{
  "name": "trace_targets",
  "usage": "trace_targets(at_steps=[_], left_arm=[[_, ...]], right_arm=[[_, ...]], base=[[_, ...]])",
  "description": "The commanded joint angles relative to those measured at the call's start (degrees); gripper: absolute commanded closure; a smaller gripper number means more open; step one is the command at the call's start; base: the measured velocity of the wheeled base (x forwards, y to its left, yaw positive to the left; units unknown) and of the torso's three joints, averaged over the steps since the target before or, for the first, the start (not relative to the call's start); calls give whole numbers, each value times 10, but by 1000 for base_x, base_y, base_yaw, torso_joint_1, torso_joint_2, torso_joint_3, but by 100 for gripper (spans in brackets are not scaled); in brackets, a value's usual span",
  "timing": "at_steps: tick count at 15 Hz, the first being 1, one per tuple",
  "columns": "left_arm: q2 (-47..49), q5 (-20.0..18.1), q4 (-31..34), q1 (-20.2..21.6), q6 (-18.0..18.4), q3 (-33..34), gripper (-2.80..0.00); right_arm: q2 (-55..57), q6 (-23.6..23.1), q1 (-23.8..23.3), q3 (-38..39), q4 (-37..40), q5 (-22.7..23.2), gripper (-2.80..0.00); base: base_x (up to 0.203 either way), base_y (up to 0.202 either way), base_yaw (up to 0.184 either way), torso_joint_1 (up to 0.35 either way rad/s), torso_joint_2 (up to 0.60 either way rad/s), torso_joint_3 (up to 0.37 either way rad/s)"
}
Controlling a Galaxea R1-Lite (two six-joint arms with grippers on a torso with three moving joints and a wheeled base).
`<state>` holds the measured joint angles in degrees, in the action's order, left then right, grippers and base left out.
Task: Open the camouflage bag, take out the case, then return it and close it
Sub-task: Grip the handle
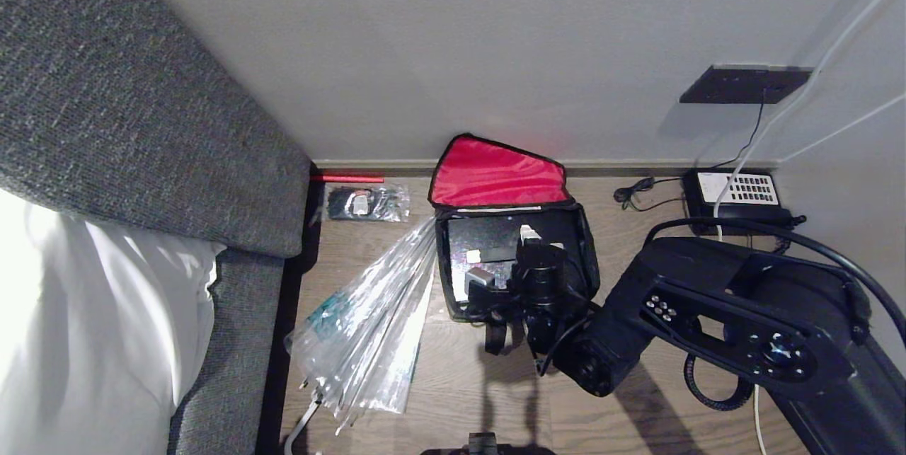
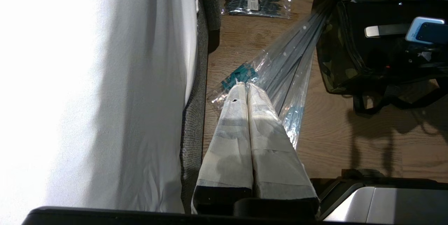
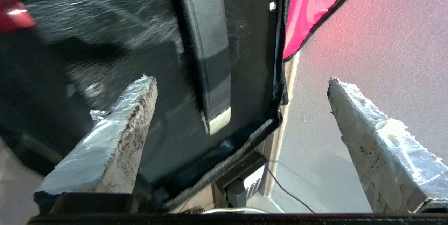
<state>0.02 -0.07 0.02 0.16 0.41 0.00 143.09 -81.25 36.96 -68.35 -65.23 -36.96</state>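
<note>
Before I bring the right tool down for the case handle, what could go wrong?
1. The open right tool straddles the camouflage fabric bag's black zipper edge, so it may pinch fabric instead of the glossy black hard case's handle.
2. The upright red-lined lid could flop onto the tool.
3. The clear plastic umbrella lies against the bag.

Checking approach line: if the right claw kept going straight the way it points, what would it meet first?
Probably the case lying in the open camouflage bag; the open right claw straddles the handle. Depth is unclear.
</note>
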Motion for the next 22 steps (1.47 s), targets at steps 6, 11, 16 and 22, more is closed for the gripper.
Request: trace_targets(at_steps=[6,11,16,22], left_arm=[[0,0,0,0,0,0,0],[0,0,0,0,-1,0,0],[0,0,0,0,0,0,0],[0,1,0,0,0,0,0]], right_arm=[[42,-6,-19,-50,-12,1,-280],[66,1,-19,-95,-30,0,-280],[73,-8,-23,-126,-66,1,-280],[64,-8,-29,-165,-52,-4,-280]], base=[[0,0,0,0,0,0],[0,0,0,0,0,0],[0,0,0,0,0,0],[0,0,0,0,0,0]])
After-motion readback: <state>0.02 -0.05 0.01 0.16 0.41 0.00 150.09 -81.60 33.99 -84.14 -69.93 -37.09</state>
